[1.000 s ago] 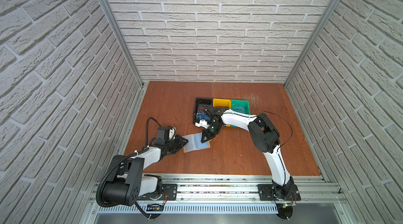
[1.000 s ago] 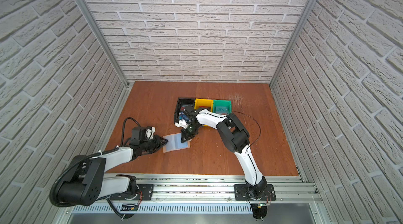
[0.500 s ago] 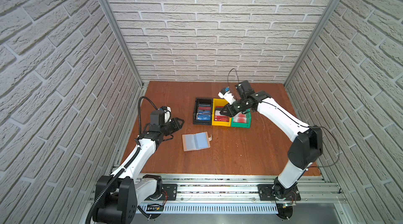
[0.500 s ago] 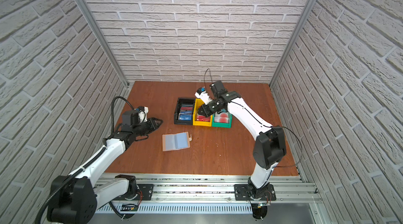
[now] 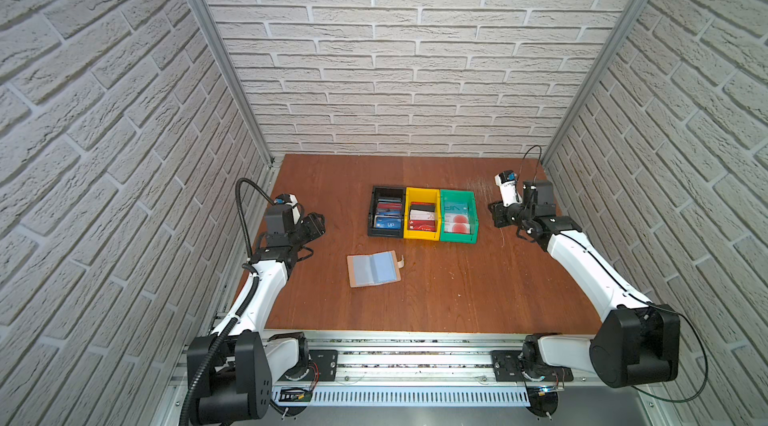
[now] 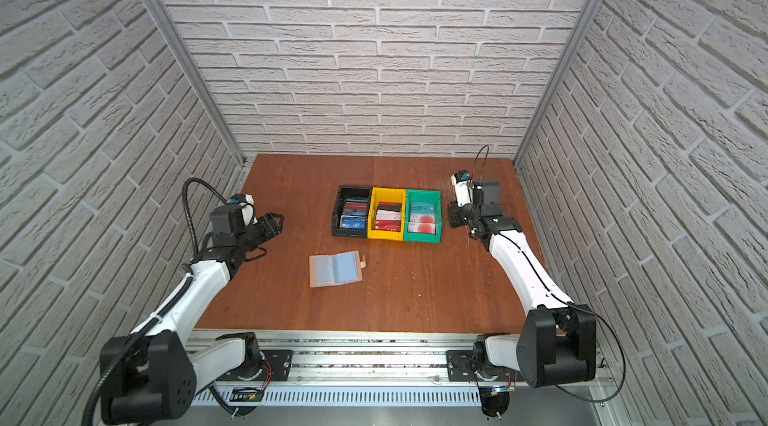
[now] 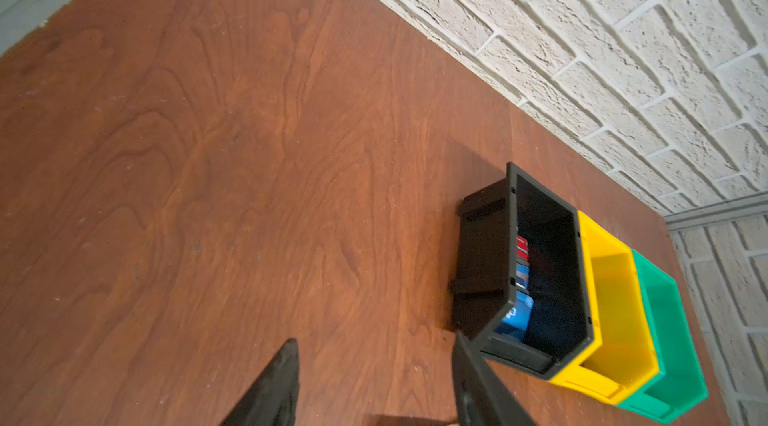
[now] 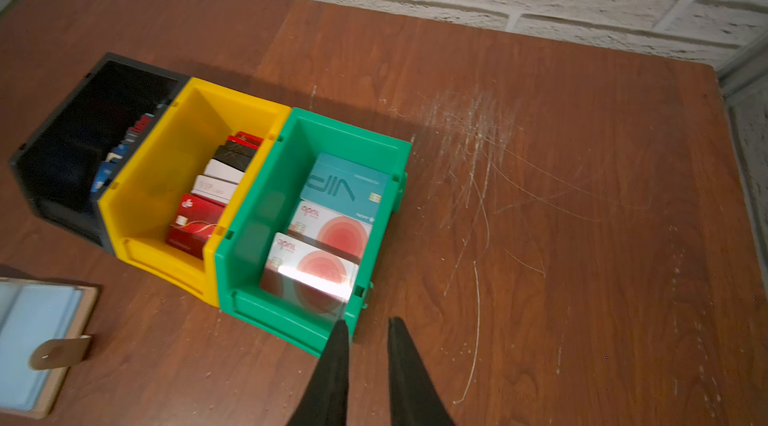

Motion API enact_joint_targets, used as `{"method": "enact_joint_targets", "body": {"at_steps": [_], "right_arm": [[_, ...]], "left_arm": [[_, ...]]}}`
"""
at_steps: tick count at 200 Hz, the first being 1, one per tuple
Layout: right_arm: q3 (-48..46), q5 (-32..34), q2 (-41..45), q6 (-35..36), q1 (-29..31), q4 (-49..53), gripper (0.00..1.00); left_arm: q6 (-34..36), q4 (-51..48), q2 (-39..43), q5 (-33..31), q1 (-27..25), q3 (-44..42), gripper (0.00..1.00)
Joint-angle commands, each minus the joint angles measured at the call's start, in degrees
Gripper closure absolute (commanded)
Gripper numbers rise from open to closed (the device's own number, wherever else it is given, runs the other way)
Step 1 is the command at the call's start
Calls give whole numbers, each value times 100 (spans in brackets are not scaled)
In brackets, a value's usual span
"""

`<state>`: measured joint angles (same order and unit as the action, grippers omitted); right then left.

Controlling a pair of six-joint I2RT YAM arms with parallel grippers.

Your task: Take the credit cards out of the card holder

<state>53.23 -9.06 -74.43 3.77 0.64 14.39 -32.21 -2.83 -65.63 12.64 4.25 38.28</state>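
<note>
My left fingers [image 5: 316,224] hang wide apart over the desk [image 5: 457,299], empty. Card holder [image 5: 374,269] lies open at their four o'clock. Credit cards [image 5: 457,218] sit in the bins [image 5: 422,190] at its one o'clock. Right fingers [image 5: 498,215], narrow gap, nothing held, at the bins' three o'clock.

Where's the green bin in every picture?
In both top views: green bin ends the row on the right.
Left wrist: the last bin, behind yellow.
Right wrist: nearest bin, just before the right hand.
Shared landmark: the yellow bin next to it.
</note>
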Motion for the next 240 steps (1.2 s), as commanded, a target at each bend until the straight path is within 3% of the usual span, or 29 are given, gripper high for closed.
{"method": "enact_joint_targets", "body": {"at_steps": [1, 31, 75, 91, 119, 152, 240], "right_arm": [[-688, 165, -58, -47, -106, -1489, 80], [-1547, 96, -401, -243, -166, -2859, 80], [-2070, -13, -977, -377, -175, -4061, 80], [-2051, -147, -1029, -276, -149, -4058, 80], [-2318, -177, -906, -247, -136, -4386, 78], [-3098, -450, -985, -114, -107, -5886, 75], [-3104, -409, -942, -118, -117, -5816, 69]], "left_arm": [[441, 702, -143, -208, 185, -66, 39], [698, 1402, -266, -218, 363, -341, 32], [1099, 1638, -343, -502, 502, -456, 30], [1289, 1860, -337, -607, 550, -596, 30], [1469, 2629, -366, -696, 627, -1004, 30], [1563, 3640, -529, -764, 700, -1502, 29], [1850, 5531, -1721, -999, 769, -1964, 25]]}}
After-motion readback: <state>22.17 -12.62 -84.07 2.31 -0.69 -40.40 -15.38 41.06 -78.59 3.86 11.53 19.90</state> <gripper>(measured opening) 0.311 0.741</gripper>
